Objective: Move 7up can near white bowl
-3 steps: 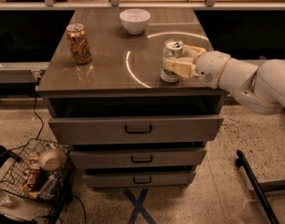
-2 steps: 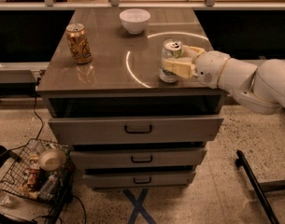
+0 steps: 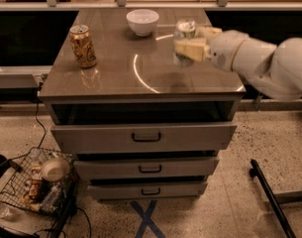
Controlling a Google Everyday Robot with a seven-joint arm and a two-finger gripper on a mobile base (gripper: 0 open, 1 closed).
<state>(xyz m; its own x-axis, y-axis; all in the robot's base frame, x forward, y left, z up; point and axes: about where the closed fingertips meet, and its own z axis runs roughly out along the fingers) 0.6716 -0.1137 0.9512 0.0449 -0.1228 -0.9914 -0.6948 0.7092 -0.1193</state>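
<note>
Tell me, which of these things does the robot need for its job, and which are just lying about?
Part of the job: 7up can, held by the gripper over the right side of the table; white bowl at the back.
Just lying about: orange-gold can on the left; wire basket of clutter on the floor; drawers below.

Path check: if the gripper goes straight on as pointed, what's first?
The gripper, shut on the slim white-silver 7up can, points across the brown tabletop. First in line looks like the orange-gold can; the round white bowl seems behind that line, depth unclear.
</note>
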